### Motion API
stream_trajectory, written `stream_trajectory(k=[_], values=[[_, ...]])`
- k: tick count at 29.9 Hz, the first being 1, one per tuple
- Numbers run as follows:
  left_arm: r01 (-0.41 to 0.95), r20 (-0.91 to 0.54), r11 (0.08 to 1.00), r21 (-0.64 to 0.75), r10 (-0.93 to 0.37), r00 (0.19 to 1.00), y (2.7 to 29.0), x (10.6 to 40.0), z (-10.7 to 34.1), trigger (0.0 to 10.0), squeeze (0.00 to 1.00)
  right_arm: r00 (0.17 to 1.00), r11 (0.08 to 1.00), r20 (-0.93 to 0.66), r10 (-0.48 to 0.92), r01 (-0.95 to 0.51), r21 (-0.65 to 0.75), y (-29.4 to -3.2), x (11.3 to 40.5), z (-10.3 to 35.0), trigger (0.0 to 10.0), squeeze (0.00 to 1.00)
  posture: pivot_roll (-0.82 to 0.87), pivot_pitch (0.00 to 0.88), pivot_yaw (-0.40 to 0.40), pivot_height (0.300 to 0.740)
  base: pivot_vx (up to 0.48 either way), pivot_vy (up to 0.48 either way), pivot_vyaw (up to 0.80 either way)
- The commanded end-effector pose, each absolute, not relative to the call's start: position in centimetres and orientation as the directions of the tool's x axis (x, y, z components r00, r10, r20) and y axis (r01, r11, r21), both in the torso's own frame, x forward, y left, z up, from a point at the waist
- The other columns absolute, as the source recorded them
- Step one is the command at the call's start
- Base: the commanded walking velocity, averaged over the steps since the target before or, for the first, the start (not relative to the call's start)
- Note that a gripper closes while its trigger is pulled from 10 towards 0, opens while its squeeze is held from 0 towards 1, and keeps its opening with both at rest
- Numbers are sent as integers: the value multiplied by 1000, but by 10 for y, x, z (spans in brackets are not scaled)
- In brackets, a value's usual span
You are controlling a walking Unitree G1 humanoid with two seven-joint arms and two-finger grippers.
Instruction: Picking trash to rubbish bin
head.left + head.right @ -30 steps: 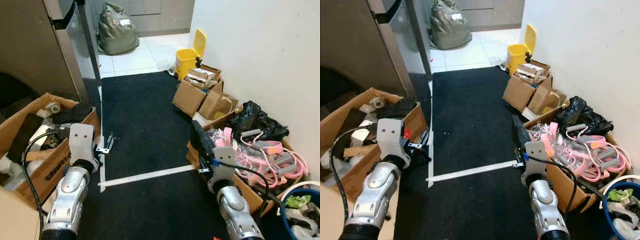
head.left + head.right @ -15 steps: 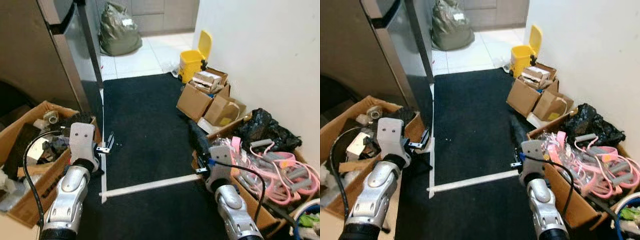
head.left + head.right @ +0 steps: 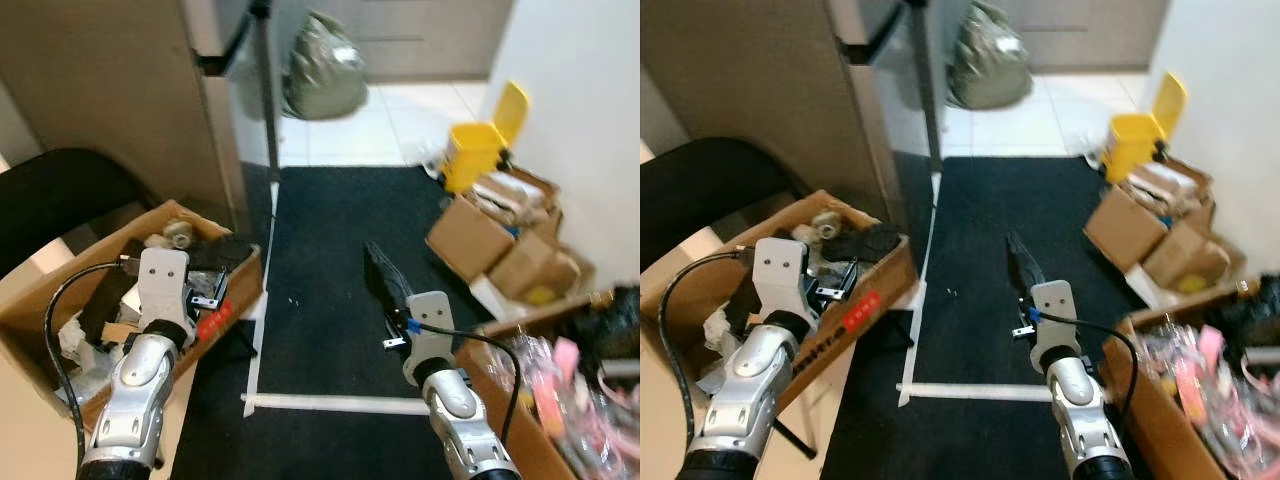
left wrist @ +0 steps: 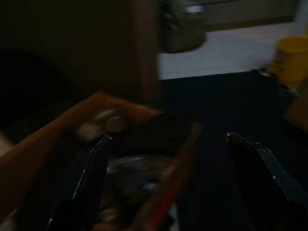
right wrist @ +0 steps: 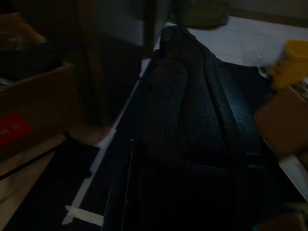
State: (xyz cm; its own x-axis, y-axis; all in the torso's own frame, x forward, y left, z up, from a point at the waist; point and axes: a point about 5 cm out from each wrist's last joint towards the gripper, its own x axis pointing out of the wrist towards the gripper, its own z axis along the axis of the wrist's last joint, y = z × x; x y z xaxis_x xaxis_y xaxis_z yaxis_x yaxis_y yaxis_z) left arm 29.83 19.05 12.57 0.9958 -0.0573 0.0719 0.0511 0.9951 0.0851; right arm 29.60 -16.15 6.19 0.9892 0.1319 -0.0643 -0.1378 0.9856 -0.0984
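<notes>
The right gripper [image 3: 381,277] sat at lower centre of the head views, above the black mat [image 3: 330,230], its fingers closed on a dark floppy piece of trash [image 5: 202,120] that stood up and forward from them. In the right wrist view that dark, textured piece lay between the fingers and covered the middle of the frame.

The left gripper [image 3: 208,296] hung at lower left, over the near edge of an open box [image 3: 60,295] crammed with odds and ends. In the left wrist view its two fingers [image 4: 89,178] stood wide apart with nothing between them.

The yellow bin [image 3: 478,150], lid raised, stood at the upper right, at the far edge of the mat beside small cartons [image 3: 490,235], well apart from both grippers. A grey-green sack [image 3: 324,68] rested on the tiled floor at top centre. A white tape line [image 3: 330,404] crossed the mat just beneath the right arm.
</notes>
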Motion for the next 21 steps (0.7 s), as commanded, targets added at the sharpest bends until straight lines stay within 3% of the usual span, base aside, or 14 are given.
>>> stream_trajectory(k=[1,21], values=[[41,57,994,100,-47,997,196,296,123,10000,0,985,981,-40,167,-170,-91,-151,297,65,10000,0,21,82,31,740,341,0,800],[44,51,993,106,-50,997,196,297,123,10000,0,984,981,-29,174,-176,-84,-150,299,66,10000,0,23,85,33,740,344,0,800]])
